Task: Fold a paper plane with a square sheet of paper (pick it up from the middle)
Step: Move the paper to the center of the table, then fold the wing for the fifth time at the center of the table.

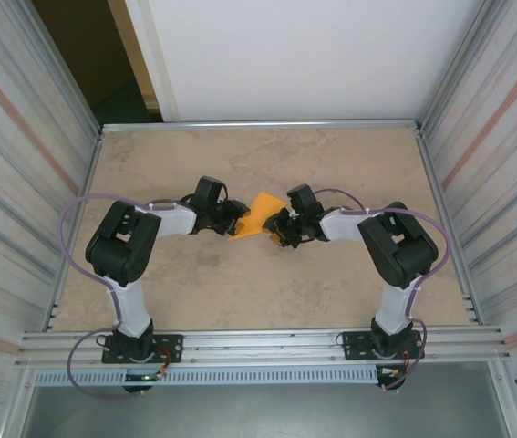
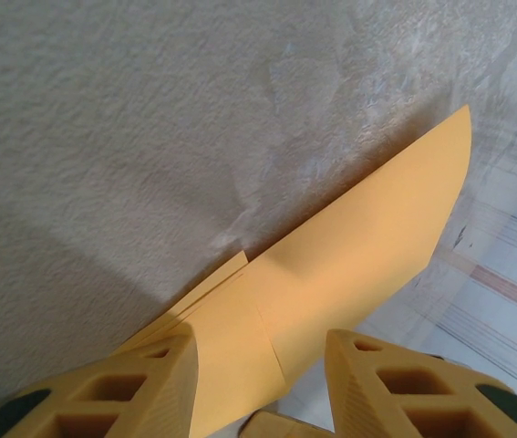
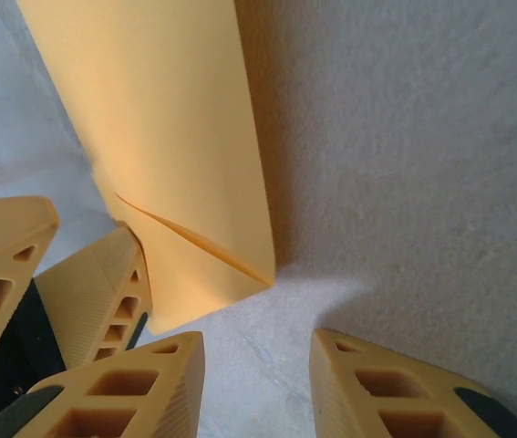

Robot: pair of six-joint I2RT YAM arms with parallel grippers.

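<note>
A beige, marbled counter is boxed in by ribbed metal walls, with a white wall behind. Near the counter's middle is the folded orange paper, a long layered strip with a crease near one end, throwing a shadow on the counter beside it. The left hand is at the paper's end toward the counter's left side. Its yellow fingers stand apart with the paper lying in the gap, and I cannot tell whether they pinch it. The right hand, toward the counter's right side, is partly open. Only bare counter lies between its fingers, and the paper's corner is just beyond them.
</note>
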